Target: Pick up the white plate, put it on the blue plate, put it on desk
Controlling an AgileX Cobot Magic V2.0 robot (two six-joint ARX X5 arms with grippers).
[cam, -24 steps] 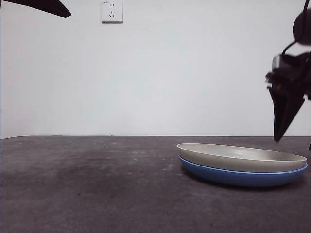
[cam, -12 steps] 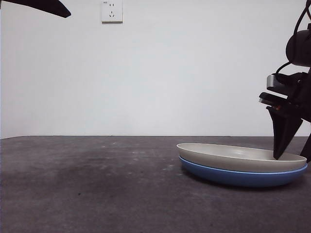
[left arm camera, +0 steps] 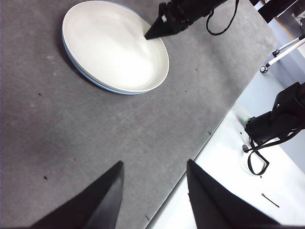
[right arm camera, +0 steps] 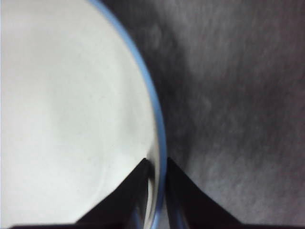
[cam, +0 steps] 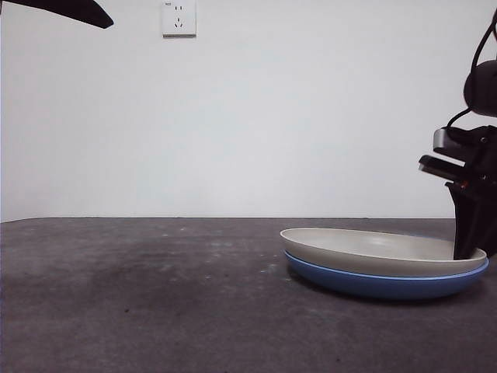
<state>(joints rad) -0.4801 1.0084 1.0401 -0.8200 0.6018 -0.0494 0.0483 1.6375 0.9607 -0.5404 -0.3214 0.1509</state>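
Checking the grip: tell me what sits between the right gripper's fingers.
In the right wrist view, the right gripper straddles the stacked rims of the white plate and blue plate.

We see a bare robot test room, a lab rather than a home. The broad dark grey-brown table with a mottled, stone-like top [cam: 155,295] stands against a plain white wall [cam: 311,116] that carries only a white plastic wall socket [cam: 178,17]. From the left wrist camera we see, beyond the table's edge, a pale blue-white floor [left arm camera: 286,176] with black loose cables [left arm camera: 257,160], a black boxy device with a small green light [left arm camera: 281,114] and the white leg of a stand with a small caster [left arm camera: 281,53]. We see no furniture, decoration or kitchen fittings, only bare surfaces and equipment.
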